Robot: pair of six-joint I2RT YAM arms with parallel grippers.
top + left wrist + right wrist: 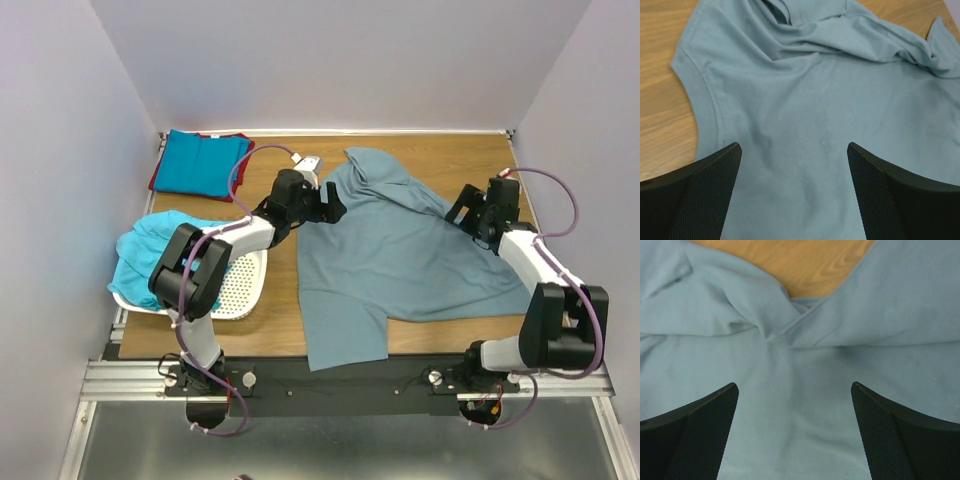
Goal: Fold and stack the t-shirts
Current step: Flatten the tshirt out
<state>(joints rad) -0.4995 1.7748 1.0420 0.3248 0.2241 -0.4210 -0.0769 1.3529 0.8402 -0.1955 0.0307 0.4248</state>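
The large grey-blue t-shirt (400, 265) lies spread on the table's middle, with its far part bunched in a diagonal fold. My left gripper (334, 203) is open and empty over the shirt's far left edge; in the left wrist view (793, 146) only cloth (805, 100) lies between the fingers. My right gripper (463, 208) is open and empty over the shirt's right side, above plain cloth (795, 405) near a folded hem. A folded blue shirt (202, 163) lies on a red one (157, 180) at the far left. A turquoise shirt (150, 250) lies crumpled in the basket.
The white perforated basket (243, 285) stands at the near left, under my left arm. Bare wooden table (440, 150) shows behind the grey-blue shirt and along the near edge (450, 340). Walls close in on the left, back and right.
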